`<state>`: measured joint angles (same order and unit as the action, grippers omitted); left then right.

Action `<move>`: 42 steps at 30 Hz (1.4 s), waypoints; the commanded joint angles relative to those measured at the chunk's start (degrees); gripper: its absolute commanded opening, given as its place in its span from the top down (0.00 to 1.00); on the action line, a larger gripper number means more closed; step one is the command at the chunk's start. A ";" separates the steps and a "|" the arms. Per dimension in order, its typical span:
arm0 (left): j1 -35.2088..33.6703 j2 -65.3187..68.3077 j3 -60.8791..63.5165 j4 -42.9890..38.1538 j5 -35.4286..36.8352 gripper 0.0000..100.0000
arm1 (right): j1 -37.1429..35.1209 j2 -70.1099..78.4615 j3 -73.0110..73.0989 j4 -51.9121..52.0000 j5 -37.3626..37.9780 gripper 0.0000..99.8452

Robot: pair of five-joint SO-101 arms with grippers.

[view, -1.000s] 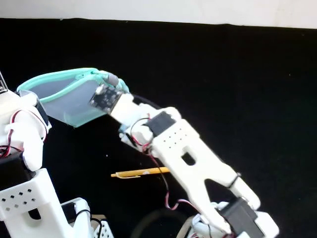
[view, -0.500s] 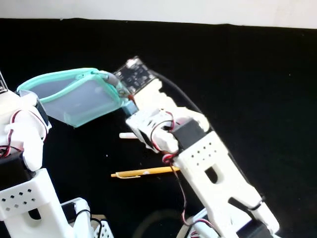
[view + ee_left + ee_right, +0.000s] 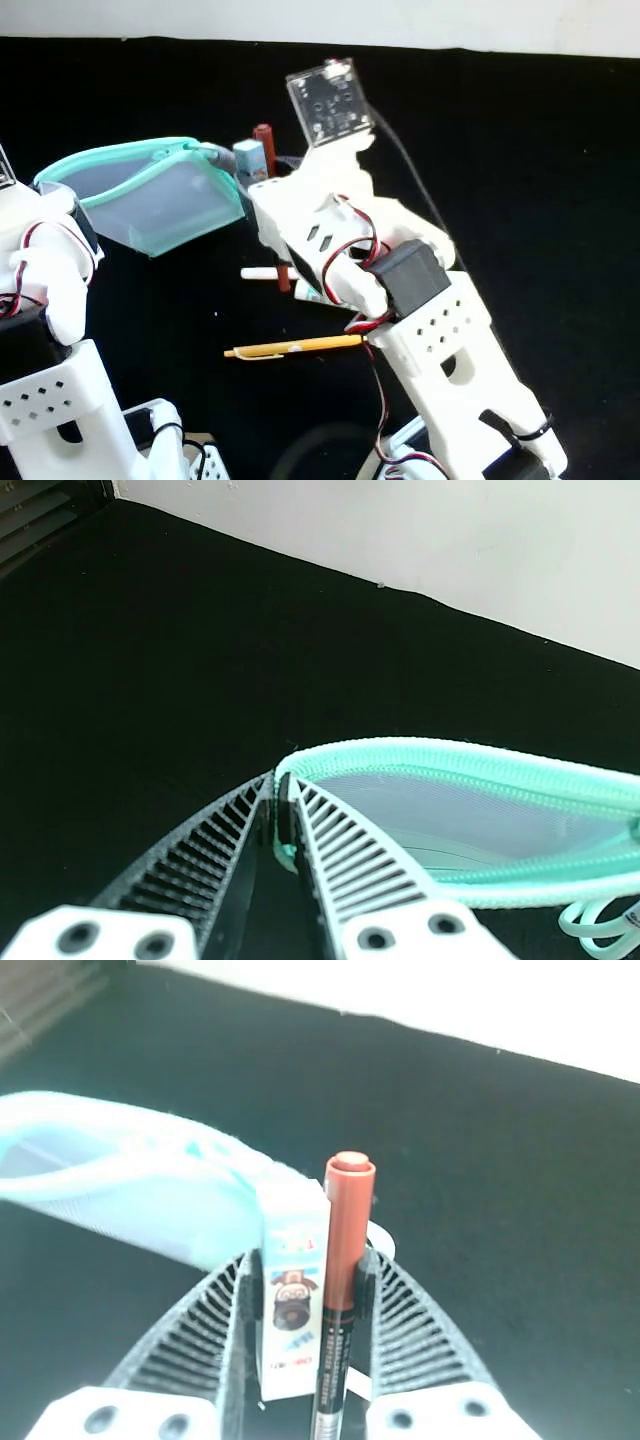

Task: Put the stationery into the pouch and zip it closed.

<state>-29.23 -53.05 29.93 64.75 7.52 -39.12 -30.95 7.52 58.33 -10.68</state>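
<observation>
Now left gripper (image 3: 278,785) pinches one pouch (image 3: 450,810), right gripper (image 3: 310,1258) clamps one marker (image 3: 345,1230) and one small box (image 3: 290,1300).

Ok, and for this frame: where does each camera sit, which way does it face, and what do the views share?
High view: fixed off the arms, looking down over the black table; left arm, right arm and a yellow pen show.
Left wrist view: on the left wrist, looking along the left tool, shut on the pouch rim.
Right wrist view: on the right wrist, looking along the right tool, clamping a brown pen and small box.
Shared: the pouch appears in all three.
</observation>
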 commanded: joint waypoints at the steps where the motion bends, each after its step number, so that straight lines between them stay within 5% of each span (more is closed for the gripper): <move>1: -0.40 0.75 0.13 1.58 -0.53 0.99 | 0.92 -1.89 -6.73 -1.54 -1.85 0.99; 29: 4.97 0.66 -0.22 1.67 -0.53 0.99 | -5.41 41.63 -87.87 17.45 -1.41 0.99; 42: 4.97 0.66 0.04 1.58 -0.53 0.99 | -8.84 49.89 -96.13 16.75 -0.88 0.99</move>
<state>-25.19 -53.05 29.93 65.63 7.34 -46.42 18.20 -86.81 76.09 -12.00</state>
